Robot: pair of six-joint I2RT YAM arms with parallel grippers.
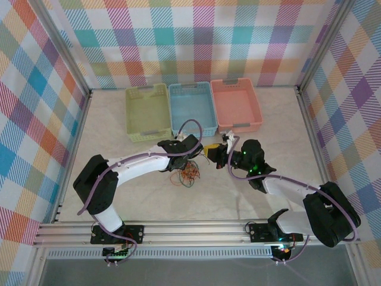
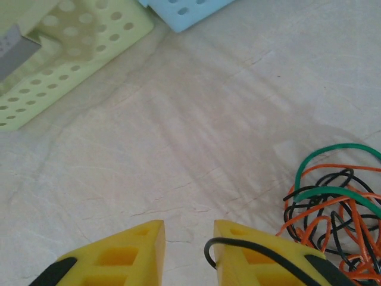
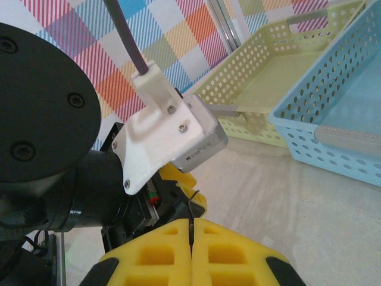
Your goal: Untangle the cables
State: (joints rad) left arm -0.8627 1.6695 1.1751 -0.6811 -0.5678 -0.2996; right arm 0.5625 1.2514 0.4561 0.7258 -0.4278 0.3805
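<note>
Just on the near side of the blue basket (image 1: 191, 110), toward the arm bases, the overhead view puts the cables (image 1: 186, 174) in one loose orange, green and black knot on the table. The left gripper (image 1: 205, 151) and right gripper (image 1: 218, 156) sit nose to nose between that knot and the basket, too small there to read their jaws. From the left wrist, a corner of the blue basket (image 2: 184, 9) sits far off, and the cables (image 2: 333, 208) lie well to its near side. The left gripper (image 2: 189, 229) has its jaws partly apart over bare table and grips nothing, though one black strand (image 2: 209, 250) drapes across a finger (a detail the overhead view cannot give). From the right wrist, which looks past the left arm's wrist toward the blue basket (image 3: 333, 113), the right gripper (image 3: 191, 229) has its jaws pressed fully together. A thin dark line rises from the seam, and I cannot tell whether it is a pinched strand. The wires look feather-light, limp yet springy, and probably slick. A tug on one would likely drag the whole clump, so I would take a single outer loop while the other gripper pins the knot.
</note>
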